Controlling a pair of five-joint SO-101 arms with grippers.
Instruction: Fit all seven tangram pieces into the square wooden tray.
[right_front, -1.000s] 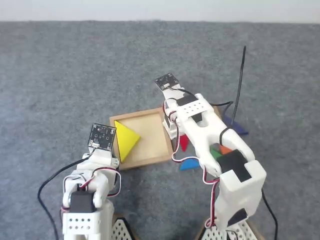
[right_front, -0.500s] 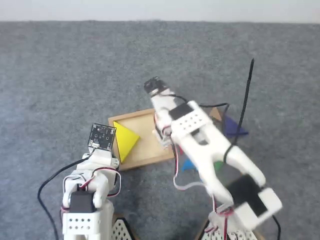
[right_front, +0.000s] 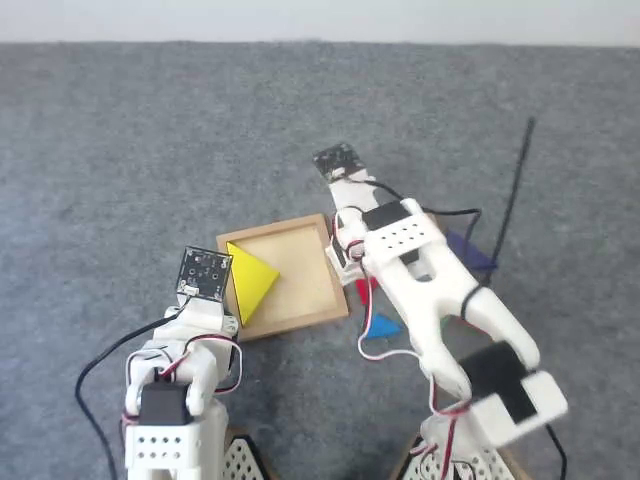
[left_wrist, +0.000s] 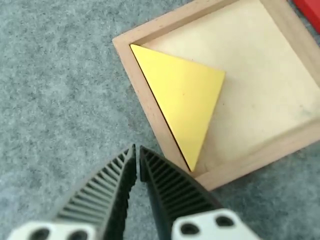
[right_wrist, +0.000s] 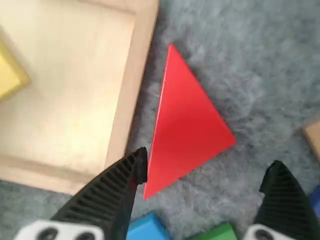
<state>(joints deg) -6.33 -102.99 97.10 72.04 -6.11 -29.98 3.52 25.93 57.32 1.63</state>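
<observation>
The square wooden tray (right_front: 306, 233) holds a yellow triangle (right_front: 252, 280) against its left rim. In the left wrist view my left gripper (left_wrist: 136, 152) is shut and empty, just outside the tray's (left_wrist: 150, 30) near corner, close to the yellow triangle's (left_wrist: 182, 97) tip. My right gripper (right_wrist: 207, 175) is open, its fingers straddling the near corner of a red triangle (right_wrist: 185, 125) that lies flat on the carpet right beside the tray's rim (right_wrist: 135, 75). The right arm (right_front: 400, 240) covers most of the red triangle (right_front: 367, 290) from above.
A blue piece (right_front: 380, 325) lies on the carpet near the red one, and a dark blue piece (right_front: 470, 250) farther right. The right wrist view has the blue piece (right_wrist: 147, 230), a green piece (right_wrist: 215, 234) and a tan piece (right_wrist: 312, 137) at its edges. Grey carpet surrounds everything.
The right arm swung left over the tray's right part, then came back right over the red triangle. The tray shifted slightly. The left arm has not moved.
</observation>
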